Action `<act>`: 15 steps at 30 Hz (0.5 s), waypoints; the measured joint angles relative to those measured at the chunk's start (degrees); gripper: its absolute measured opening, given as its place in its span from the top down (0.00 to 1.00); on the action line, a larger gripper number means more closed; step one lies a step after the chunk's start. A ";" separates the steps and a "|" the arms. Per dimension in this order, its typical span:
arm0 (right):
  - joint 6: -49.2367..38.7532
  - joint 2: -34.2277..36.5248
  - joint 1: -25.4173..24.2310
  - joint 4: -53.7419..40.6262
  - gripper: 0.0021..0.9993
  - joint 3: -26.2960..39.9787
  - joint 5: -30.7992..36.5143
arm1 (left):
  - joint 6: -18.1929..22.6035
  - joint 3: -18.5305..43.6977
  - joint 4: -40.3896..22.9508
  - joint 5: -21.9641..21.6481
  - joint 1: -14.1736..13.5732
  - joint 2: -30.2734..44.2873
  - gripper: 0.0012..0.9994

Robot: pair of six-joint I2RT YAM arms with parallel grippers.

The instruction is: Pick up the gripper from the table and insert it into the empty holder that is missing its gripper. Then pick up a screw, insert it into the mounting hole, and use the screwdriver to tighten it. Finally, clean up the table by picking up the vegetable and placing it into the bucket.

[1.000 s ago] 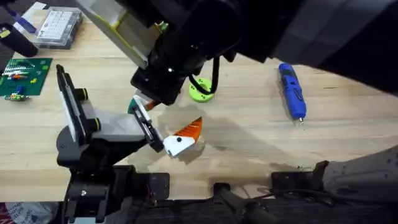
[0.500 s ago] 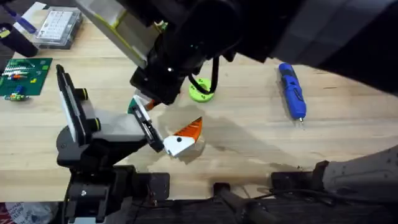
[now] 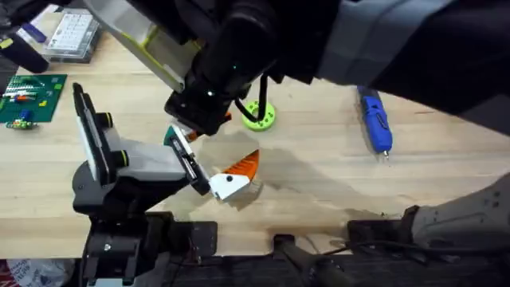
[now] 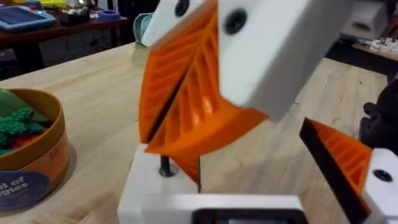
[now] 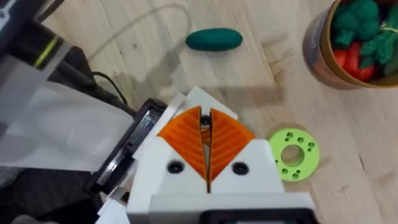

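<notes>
The right gripper [image 5: 207, 146] hangs over the middle of the table [image 3: 319, 183], its orange pads pressed together on a thin dark screw. The left gripper's [image 4: 249, 155] fingers stand apart near it. The blue screwdriver [image 3: 374, 118] lies toward the right edge. A green vegetable [image 5: 214, 40] lies near the bucket [image 5: 326, 53], which holds toy greens.

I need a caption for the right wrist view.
End effector shut above the table, with green vegetable and bucket beyond.
</notes>
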 joint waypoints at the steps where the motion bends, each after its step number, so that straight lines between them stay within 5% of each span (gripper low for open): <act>1: -0.07 0.00 0.00 -0.05 1.00 0.03 0.00 | 0.01 0.00 0.00 0.00 0.00 0.00 0.01; 15: -0.20 0.00 0.00 -1.84 1.00 0.21 1.35 | 0.02 0.00 0.01 -0.02 0.00 0.00 0.01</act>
